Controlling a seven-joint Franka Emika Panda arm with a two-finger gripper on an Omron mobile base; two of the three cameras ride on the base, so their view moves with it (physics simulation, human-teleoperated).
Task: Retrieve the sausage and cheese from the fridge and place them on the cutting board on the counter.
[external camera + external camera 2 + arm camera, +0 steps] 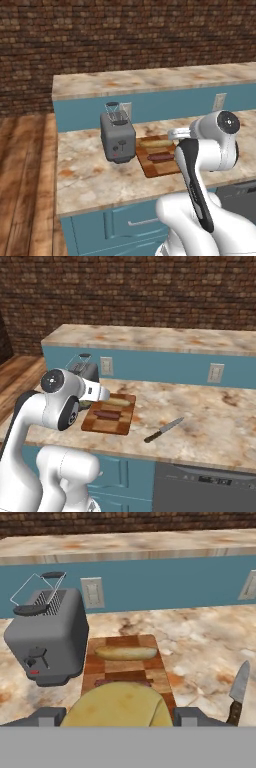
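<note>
- Two dark fingers of the end effector [116, 718] pinch the lumpy yellowish-tan cheese chunk [117, 707].
- Below it lies the reddish-brown wooden cutting board [125, 667] on the beige marbled surface [200, 637], bearing the dark-red sausage [107, 414].

One toaster [118, 138], one cutting board [123, 425], one knife [163, 430], two outlets [106, 366].

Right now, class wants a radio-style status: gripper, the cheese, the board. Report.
Gripper clamped on lumpy yellowish-tan cheese chunk, above reddish-brown wooden cutting board. Dark-red sausage and pale loaf already on board. Grey toaster alongside.
</note>
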